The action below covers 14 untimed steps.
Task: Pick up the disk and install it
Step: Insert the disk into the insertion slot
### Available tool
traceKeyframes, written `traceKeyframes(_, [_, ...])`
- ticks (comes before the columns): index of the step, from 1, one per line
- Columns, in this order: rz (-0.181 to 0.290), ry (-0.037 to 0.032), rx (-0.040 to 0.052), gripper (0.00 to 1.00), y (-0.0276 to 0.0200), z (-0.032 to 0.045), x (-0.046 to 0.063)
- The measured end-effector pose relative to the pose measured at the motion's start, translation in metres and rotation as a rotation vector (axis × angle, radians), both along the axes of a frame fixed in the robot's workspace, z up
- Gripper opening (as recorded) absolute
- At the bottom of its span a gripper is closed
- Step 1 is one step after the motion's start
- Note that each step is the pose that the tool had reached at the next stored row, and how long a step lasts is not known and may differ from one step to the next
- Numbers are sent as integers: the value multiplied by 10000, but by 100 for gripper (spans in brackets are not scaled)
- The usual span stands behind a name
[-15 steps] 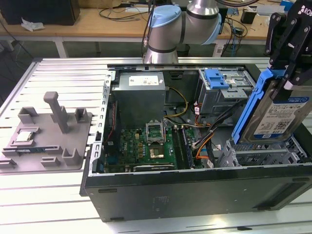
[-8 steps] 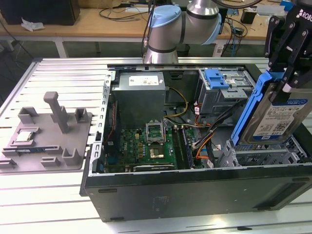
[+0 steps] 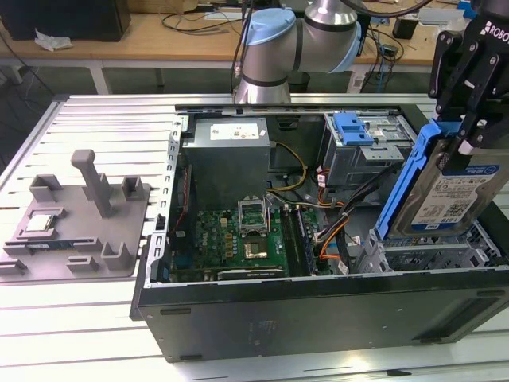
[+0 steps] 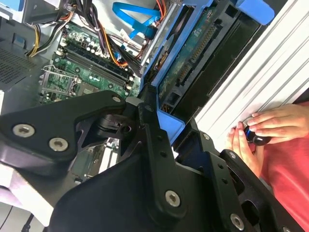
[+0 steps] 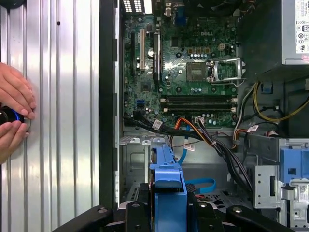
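Disk [image 3: 452,195] clamped in claw [image 3: 469,142], tilted above open computer case [image 3: 318,306].

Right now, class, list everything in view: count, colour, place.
computer case: one, black, open on the table
table: one, silver, slatted, under the case
motherboard: one, green, inside the case
power supply: one, grey, inside the case
drive cage: one, grey and blue, inside the case
fixture tray: one, grey, on the table, exterior view's left
disk: one, silver with blue frame, tilted over the case, exterior view's right
person's hands: two, on the table beside the case
robot arm: one, silver and light blue, behind the case
gripper: one, black, shut on the disk
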<state>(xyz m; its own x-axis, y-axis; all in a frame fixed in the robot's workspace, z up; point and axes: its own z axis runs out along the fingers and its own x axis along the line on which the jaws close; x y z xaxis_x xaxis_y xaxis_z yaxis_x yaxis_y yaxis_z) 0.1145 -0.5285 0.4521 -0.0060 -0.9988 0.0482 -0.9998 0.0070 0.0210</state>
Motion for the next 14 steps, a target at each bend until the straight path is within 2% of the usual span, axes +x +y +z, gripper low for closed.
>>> traceKeyframes(14, [0, 0, -2, 36, -2, -62, 0])
